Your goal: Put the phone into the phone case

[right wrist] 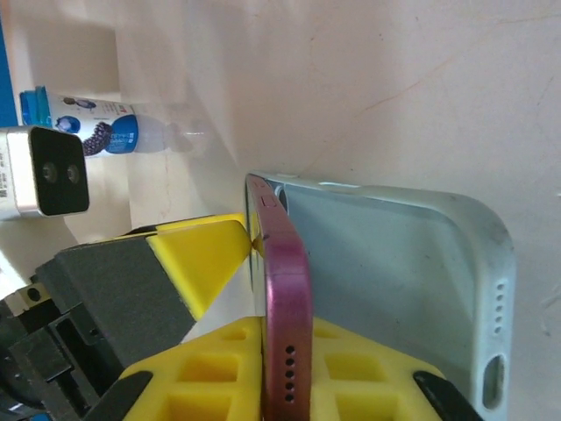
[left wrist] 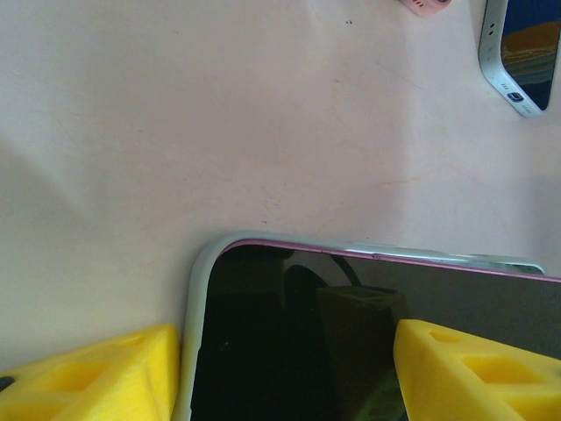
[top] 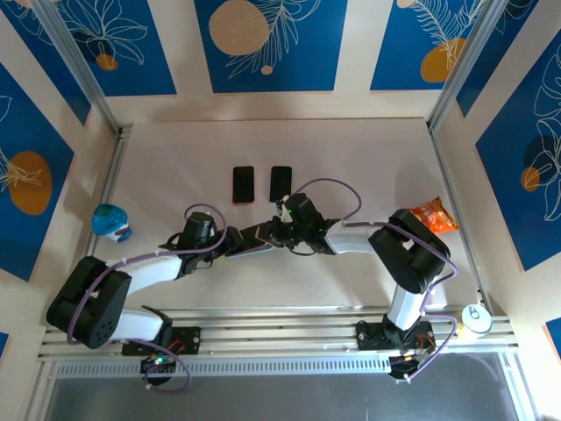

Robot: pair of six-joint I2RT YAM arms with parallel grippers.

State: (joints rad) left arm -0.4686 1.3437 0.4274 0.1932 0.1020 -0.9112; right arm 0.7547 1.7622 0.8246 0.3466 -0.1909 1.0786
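Observation:
The phone, pink-edged with a dark screen, stands tilted in the pale grey phone case. One short end sits in the case; the other end is lifted out. My right gripper is shut on the phone's lower end, a yellow finger on each face. My left gripper is open: one finger lies outside the case's short end, the other hangs over the screen. Its fingertip touches the phone's edge. Both grippers meet at mid-table, the left gripper beside the right gripper.
Two more dark phones lie just beyond the grippers; one of them shows at the upper right of the left wrist view. A blue-and-white bottle lies at the left, an orange snack packet at the right, a can near the right base.

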